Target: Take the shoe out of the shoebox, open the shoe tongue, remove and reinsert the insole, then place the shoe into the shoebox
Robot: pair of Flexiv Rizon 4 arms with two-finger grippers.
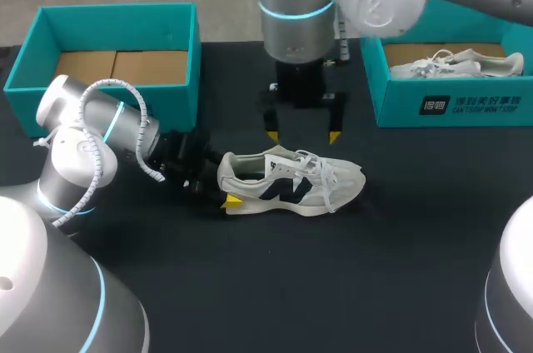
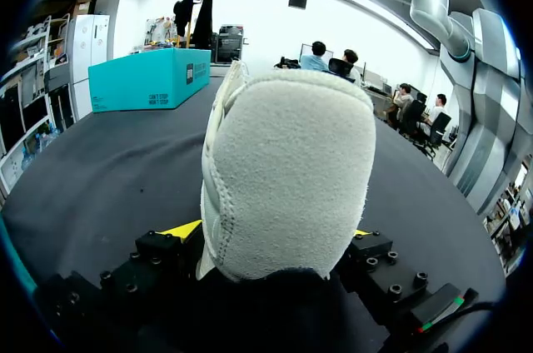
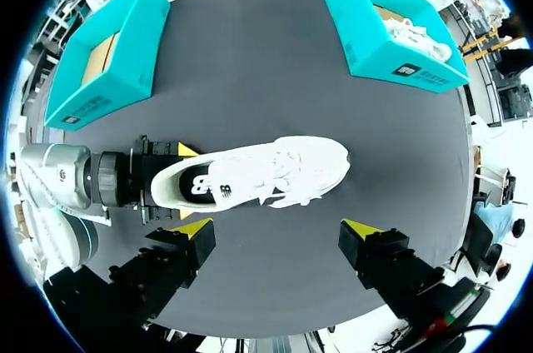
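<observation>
Shoe (image 1: 291, 182) lying upright on its sole at the middle of the counter (image 1: 400, 278), long axis running crosswise, heel pointing toward the left arm and toe toward the right arm's side. The left gripper (image 1: 226, 185) is clamping the heel from two sides, one yellow-tipped finger against each flank; in the left wrist view the heel cup is filling the space between the fingers. The right gripper (image 1: 303, 135) is hanging over the shoe's far side, its fingers spread wide and holding nothing, the line between its tips running parallel to the shoe's length.

Judged from this layout, the right arm is sitting nearer the tongue and laces, so opening the tongue is likely falling to it while the left arm is steadying the heel. Counter surface is showing along the shoe's near side and past its toe, giving room for a descent. The empty shoebox (image 1: 117, 16) is standing beyond the heel end, well apart. A second shoebox (image 1: 433, 107), holding another shoe (image 1: 454, 63), is standing beyond the toe end, also well apart.
</observation>
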